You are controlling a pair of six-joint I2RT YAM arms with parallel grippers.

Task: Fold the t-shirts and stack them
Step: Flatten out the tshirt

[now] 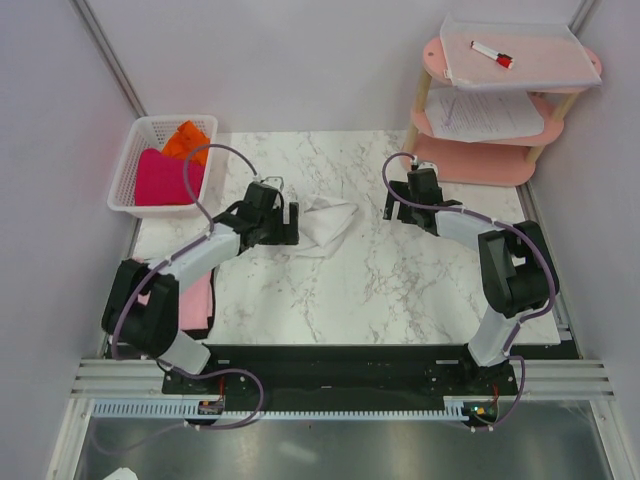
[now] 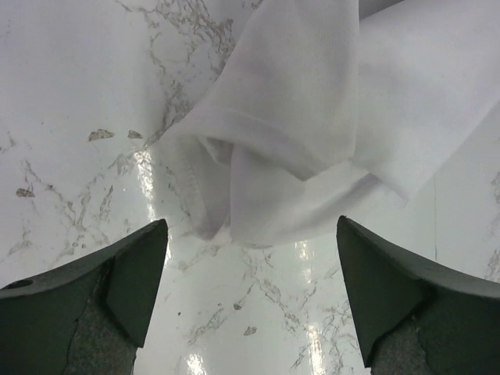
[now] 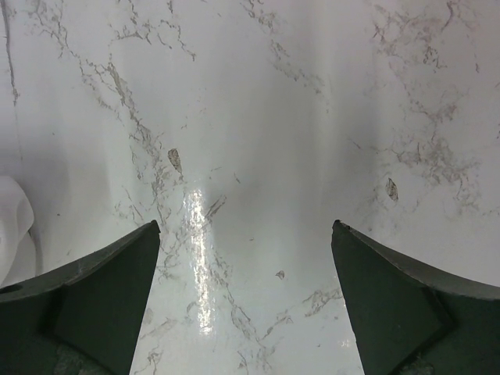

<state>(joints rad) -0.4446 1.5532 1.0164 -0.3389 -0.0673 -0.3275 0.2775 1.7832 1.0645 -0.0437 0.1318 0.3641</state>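
White t-shirt [image 1: 325, 225] is lying crumpled on the marble-patterned bench [image 1: 400, 290], and all places below are referred to it. The cloth is thin, soft and matte, bunching into loose folds. In the left wrist view a stitched hem is curling under along the shirt's [image 2: 312, 117] near edge, and one rounded fold is overlapping a flatter panel.

Left tool [image 1: 285, 215] is sitting at the shirt's left edge. Its dark wedge-shaped fingers are standing spread wide [image 2: 250, 225], with the hem edge just beyond the tips and nothing pinched between them. The bench surface below is glossy and is reflecting light.

Right tool [image 1: 398, 200] is hanging to the right of the shirt, apart from it. It is also spread [image 3: 244, 226], with only bare veined bench between the fingers. A small lobe of the white cloth [image 3: 14, 226] is showing at the left edge of that view.

Left of the shirt and further back, a white plastic lattice basket [image 1: 128, 165] is holding a magenta t-shirt [image 1: 160, 178] and an orange t-shirt [image 1: 187, 138]. Left of the shirt and nearer, a pale pink t-shirt [image 1: 198, 300] is lying flat, partly hidden under the left arm. Well to the right and further back, a pink tiered shelf [image 1: 480, 165] is carrying paper sheets [image 1: 490, 112] and a clear tray [image 1: 560, 65] with a red marker [image 1: 492, 54].
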